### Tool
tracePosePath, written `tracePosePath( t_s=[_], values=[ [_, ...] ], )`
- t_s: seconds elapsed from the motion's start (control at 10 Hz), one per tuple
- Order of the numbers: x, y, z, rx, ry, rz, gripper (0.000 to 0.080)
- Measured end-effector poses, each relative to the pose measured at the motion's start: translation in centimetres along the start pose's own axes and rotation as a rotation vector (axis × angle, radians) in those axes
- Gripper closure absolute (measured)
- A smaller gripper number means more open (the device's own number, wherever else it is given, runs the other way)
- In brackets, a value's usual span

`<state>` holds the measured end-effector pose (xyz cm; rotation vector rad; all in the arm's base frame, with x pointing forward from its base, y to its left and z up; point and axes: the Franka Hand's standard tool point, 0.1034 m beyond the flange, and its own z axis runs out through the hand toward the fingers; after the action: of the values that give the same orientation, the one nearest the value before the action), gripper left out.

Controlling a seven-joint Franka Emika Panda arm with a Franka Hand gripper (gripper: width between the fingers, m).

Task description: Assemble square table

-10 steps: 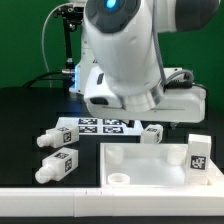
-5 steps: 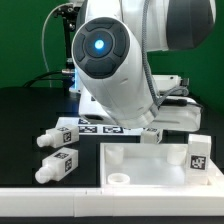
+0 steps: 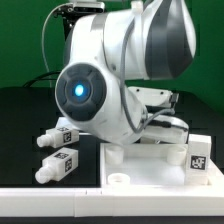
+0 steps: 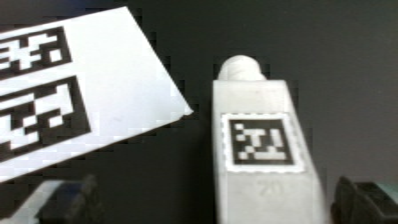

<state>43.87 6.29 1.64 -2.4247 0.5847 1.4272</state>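
The white square table top [image 3: 150, 168] lies at the front right of the exterior view, rim up, with a corner hole [image 3: 120, 178]. One tagged white leg [image 3: 198, 156] stands upright on it at its right. Two more legs [image 3: 58, 136] [image 3: 58, 166] lie on the black table to its left. In the wrist view a fourth leg [image 4: 262, 140] lies on the black surface between my gripper's [image 4: 214, 200] dark fingers [image 4: 61, 200], with a gap on each side. The gripper is open. In the exterior view the arm hides the gripper.
The marker board [image 4: 80, 90] lies right beside the leg in the wrist view. The bulky arm [image 3: 110, 80] fills the middle of the exterior view and hides the area behind the table top. A white ledge [image 3: 50, 205] runs along the front edge.
The arm has swung down and toward the exterior view's left. It now covers the marker board and the leg behind the table top. The other parts have not moved.
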Motion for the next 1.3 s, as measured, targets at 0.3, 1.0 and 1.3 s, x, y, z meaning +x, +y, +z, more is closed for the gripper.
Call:
tracePosePath(
  t_s=[0.3,1.0,1.3],
  values=[
    [-0.1,-0.5,1.3,-0.004,-0.005,0.003,0.0151],
    [-0.3,-1.0,1.3,-0.006,0.017,-0.01,0.0516],
    [-2.2,-0.8,-5.3,-0.034,0.127,-0.102,0.0516]
  ],
)
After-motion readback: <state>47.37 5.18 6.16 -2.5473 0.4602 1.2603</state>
